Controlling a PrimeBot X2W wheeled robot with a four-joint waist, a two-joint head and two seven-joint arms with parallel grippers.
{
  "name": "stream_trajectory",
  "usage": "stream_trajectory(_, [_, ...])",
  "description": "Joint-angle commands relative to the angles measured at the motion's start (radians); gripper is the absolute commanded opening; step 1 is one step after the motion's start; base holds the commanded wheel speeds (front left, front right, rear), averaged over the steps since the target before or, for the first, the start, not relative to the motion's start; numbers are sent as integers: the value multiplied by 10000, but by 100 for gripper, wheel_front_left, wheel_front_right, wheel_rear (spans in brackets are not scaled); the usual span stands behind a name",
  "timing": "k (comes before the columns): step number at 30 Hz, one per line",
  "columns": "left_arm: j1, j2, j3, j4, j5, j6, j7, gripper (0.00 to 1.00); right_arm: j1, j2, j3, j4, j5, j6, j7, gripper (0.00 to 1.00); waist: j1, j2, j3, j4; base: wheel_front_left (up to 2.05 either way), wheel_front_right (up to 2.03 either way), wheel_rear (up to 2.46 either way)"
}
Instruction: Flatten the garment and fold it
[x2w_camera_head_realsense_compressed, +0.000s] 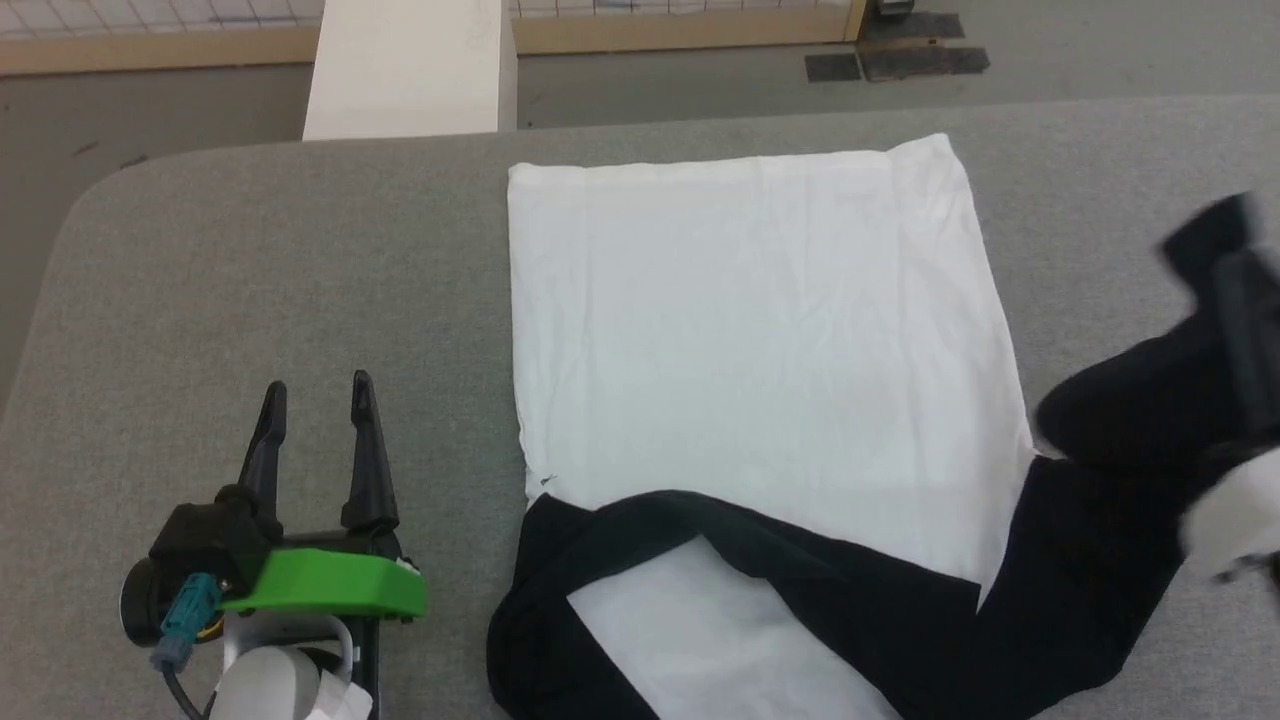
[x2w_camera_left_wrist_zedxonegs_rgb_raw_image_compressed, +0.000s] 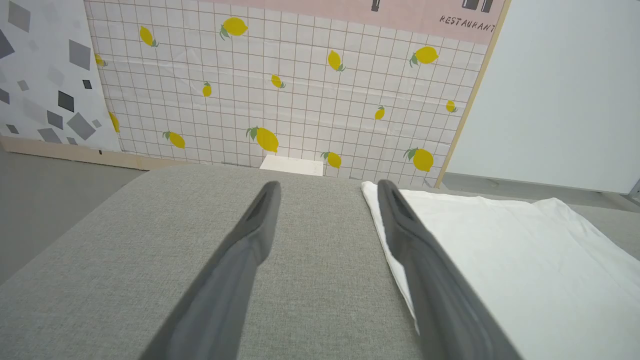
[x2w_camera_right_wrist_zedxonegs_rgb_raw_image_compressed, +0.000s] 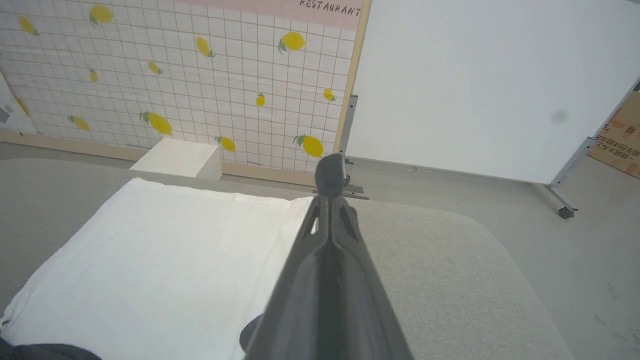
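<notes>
- The left gripper (x2w_camera_head_realsense_compressed: 318, 385) hovers over the near left of the tabletop (x2w_camera_head_realsense_compressed: 250, 250). Its two long dark tapered fingers stand well apart with nothing between them, and a glossy green plastic cover (x2w_camera_head_realsense_compressed: 330, 585) sits at its base.
- The tabletop is a grey, finely woven fabric surface with rounded corners.
- The garment (x2w_camera_head_realsense_compressed: 760, 330) lies flat on the tabletop, right of the left gripper, with its plain white side up.
- At the garment's near end, one black sleeve (x2w_camera_head_realsense_compressed: 800, 560) is folded as a soft slanting band across the white cloth.
- The other black sleeve (x2w_camera_head_realsense_compressed: 1100, 560) spreads out to the right and bunches into a rounded lump.
- The right gripper (x2w_camera_head_realsense_compressed: 1215, 235) is a dark blur at the right edge, just beside that lump; I cannot tell if it touches it. In the right wrist view its fingers are pressed together into one narrow wedge.
- The white body is a smooth rectangle with faint lengthwise creases and a straight far hem.
- Beyond the tabletop stands a plain white block (x2w_camera_head_realsense_compressed: 410, 65) on a grey floor (x2w_camera_head_realsense_compressed: 700, 90).
- Farthest is a gridded wall (x2w_camera_left_wrist_zedxonegs_rgb_raw_image_compressed: 300, 100) printed with yellow lemons, beside a smooth white panel (x2w_camera_right_wrist_zedxonegs_rgb_raw_image_compressed: 475, 85).
</notes>
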Motion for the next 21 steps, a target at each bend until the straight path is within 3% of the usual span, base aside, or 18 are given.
stream_trajectory(1, [119, -50, 13, 34, 44, -74, -45, 100, 212, 89, 593, -168, -82, -15, 128, 0, 1, 0, -74, -39, 0, 0, 0])
stream_trajectory(8, [36, -81, -9, 90, 45, -178, -45, 100, 266, 335, 3615, 946, 36, -15, 53, 0, 1, 0, 29, 56, 0, 0, 0])
stream_trajectory(14, [-59, -100, -6, 167, 29, -228, -45, 100, -336, 716, 5815, 3346, 221, -15, -631, 0, 1, 0, 109, 150, 0, 0, 0])
stream_trajectory(21, [-198, -114, -108, 219, 22, -276, -45, 100, -1353, 951, 7364, 6311, 192, -15, -1170, 0, 1, 0, 205, 375, 0, 0, 0])
